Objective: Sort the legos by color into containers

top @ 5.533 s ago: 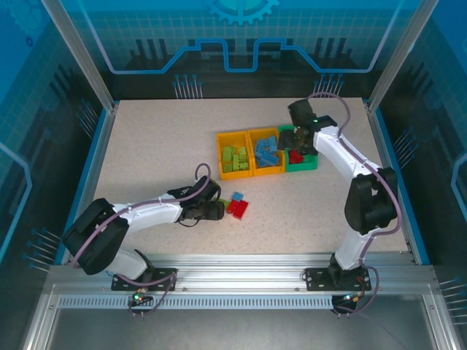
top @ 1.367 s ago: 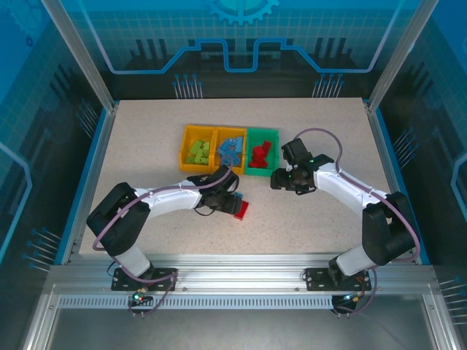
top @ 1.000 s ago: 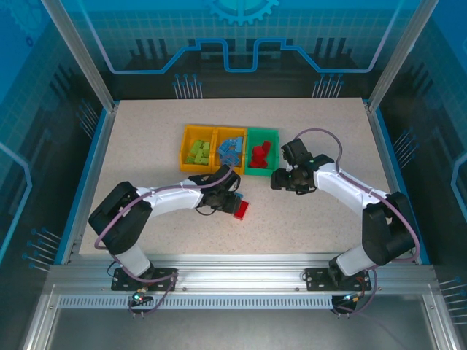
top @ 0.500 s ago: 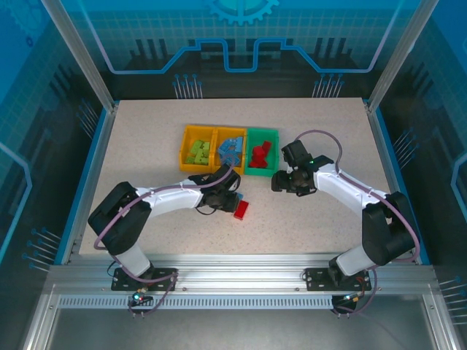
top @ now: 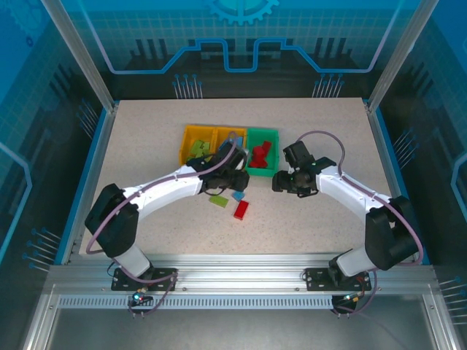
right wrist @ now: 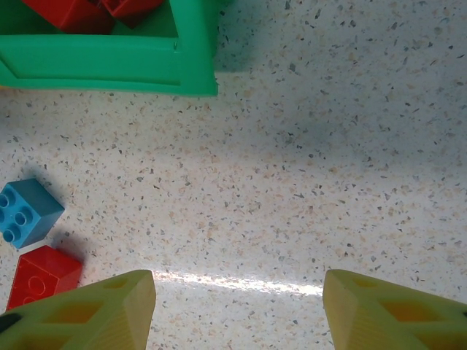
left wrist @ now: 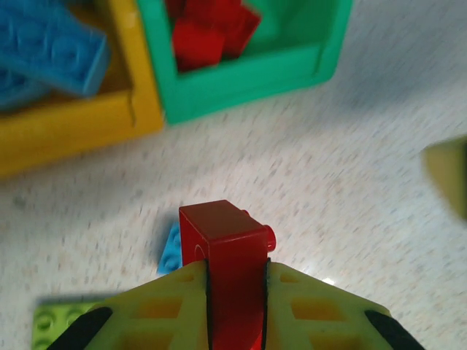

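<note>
Red lego (left wrist: 219,240), seen wrist-close, in left pincer (left wrist: 235,281).

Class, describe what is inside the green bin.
Inside the green bin lie red bricks, piled together; no other colour shows. Anything beneath the pile is covered, so their number cannot be told.

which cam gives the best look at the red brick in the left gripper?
Left wrist: the red brick is close up, pinched in the left gripper. Top view: that gripper sits by the bins, the brick too small to make out. Right wrist catches a different red brick, loose on the table.
</note>
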Motion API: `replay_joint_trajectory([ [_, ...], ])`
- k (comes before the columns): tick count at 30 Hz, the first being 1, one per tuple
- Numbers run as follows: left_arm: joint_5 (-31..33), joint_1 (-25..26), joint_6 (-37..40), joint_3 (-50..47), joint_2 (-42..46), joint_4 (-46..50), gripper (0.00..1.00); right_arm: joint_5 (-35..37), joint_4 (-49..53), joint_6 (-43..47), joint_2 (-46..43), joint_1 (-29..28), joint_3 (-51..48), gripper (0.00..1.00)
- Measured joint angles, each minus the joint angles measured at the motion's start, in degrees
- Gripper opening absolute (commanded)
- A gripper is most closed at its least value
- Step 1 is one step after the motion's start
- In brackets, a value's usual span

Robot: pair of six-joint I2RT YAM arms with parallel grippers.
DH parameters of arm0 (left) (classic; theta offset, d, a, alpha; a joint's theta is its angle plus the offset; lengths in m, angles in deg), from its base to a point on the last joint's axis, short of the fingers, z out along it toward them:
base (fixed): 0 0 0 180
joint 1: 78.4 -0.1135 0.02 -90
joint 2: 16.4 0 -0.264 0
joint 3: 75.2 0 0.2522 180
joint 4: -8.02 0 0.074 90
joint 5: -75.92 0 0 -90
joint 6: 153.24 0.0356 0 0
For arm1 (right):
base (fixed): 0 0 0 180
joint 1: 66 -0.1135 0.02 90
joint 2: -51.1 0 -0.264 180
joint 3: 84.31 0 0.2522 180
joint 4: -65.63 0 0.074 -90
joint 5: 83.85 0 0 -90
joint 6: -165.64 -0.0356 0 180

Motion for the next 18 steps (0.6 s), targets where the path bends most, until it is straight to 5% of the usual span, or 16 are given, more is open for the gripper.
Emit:
replay_joint_trajectory([
  [11, -2.69, -4.81, 4.46, 24.41, -19.5, 1.66, 0.22, 0.07, -0.17, -0.02, -0.02, 0.48, -0.74, 0.65],
  [18, -3.89, -5.68, 4.61, 27.98, -25.49, 3.45, 0.23, 0.0, -0.39, -0.02, -0.09, 2.19, -1.84, 0.65],
])
